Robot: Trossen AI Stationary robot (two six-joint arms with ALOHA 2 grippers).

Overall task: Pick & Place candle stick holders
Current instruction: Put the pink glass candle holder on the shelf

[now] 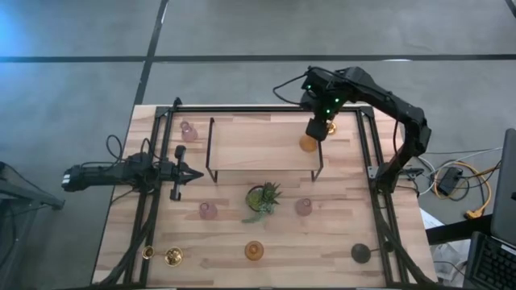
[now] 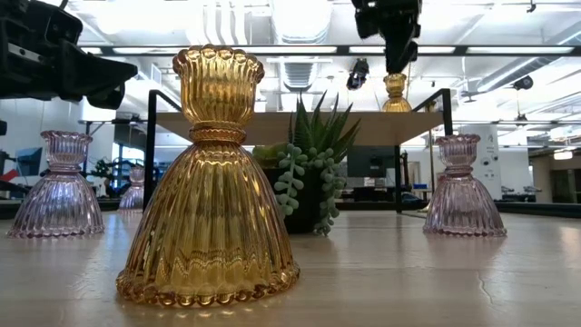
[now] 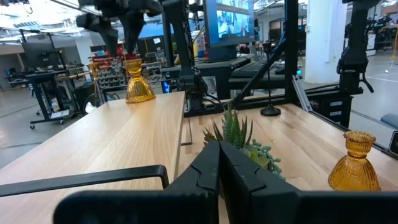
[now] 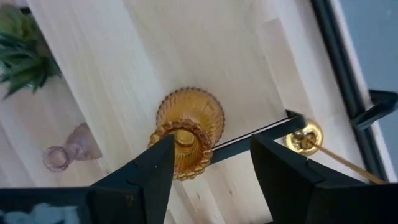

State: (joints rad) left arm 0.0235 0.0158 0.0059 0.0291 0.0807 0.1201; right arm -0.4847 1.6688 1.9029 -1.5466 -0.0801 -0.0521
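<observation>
Bright overhead ceiling lights, glare on glass, soft shadows, blurred background

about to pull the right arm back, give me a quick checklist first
1. Right end effector open: ok, fingers stand either side of the amber holder.
2. Holder upright on the shelf: ok.
3. Fingers clear of holder: cannot tell, one sits very close to its rim.
4. Holder away from shelf edge: not ok, it stands near the edge.
5. Left end effector shut and parked at the table's left: ok.
6. Gold holder beside the shelf upright: ok.
</observation>
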